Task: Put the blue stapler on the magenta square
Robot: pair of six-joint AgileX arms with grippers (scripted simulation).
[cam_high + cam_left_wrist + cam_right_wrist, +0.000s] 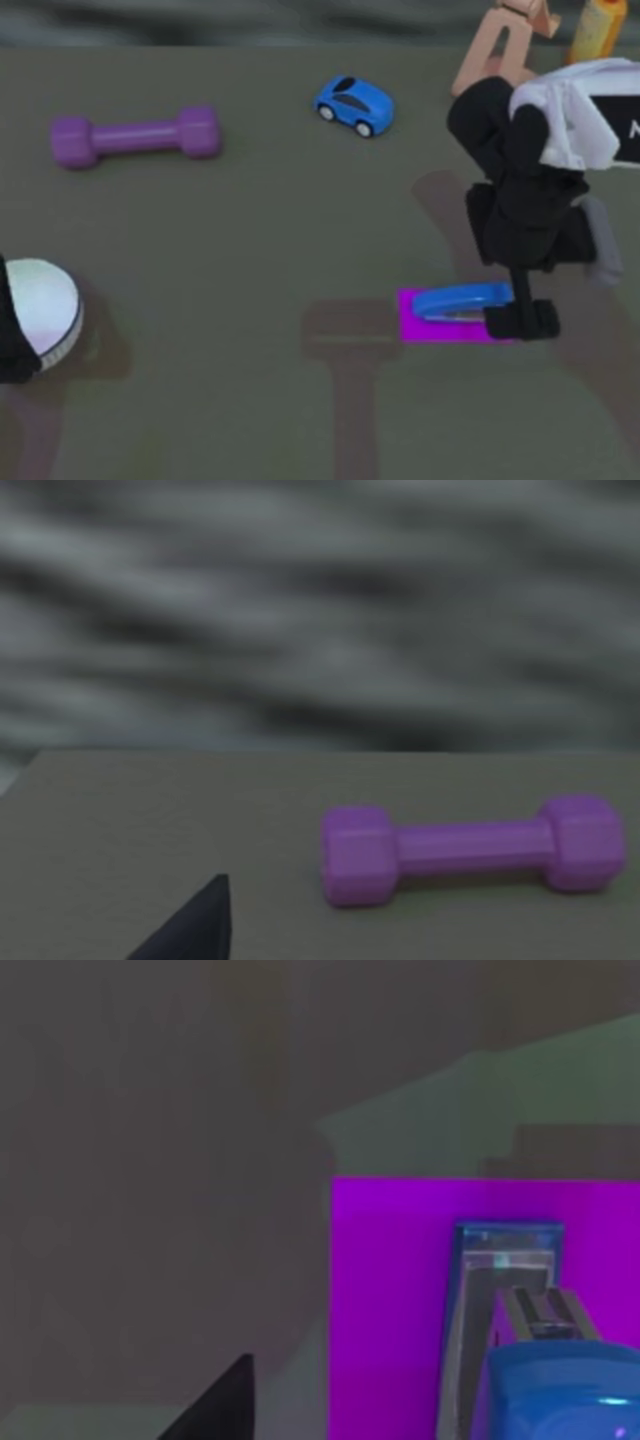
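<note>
- Lying on the magenta square [440, 328], lower right of centre in the top view: the blue stapler [462, 299], long axis running left-right, its left tip just inside the patch's left edge.
- Right gripper [520, 318] sits at the stapler's right end, black fingers over the patch's right edge; whether the fingers pinch the stapler or are spread, cannot tell.
- Right wrist view: stapler [520, 1330] rests on the magenta patch [390, 1300], silvery underside showing below the blue top; one dark fingertip [225, 1405] at the frame's lower left, off the patch.
- Right arm's black and white body fills the upper right of the top view.
- Left arm parked at the left edge of the top view, mid-low; left gripper [195, 930] shows only one dark tip in its wrist view, finger state cannot tell.
- Purple dumbbell [135, 135] upper left of the top view, lying flat; also in the left wrist view [472, 848].
- Blue toy car [354, 104] upper centre, well apart from the stapler.
- Table [250, 250] grey-olive.
</note>
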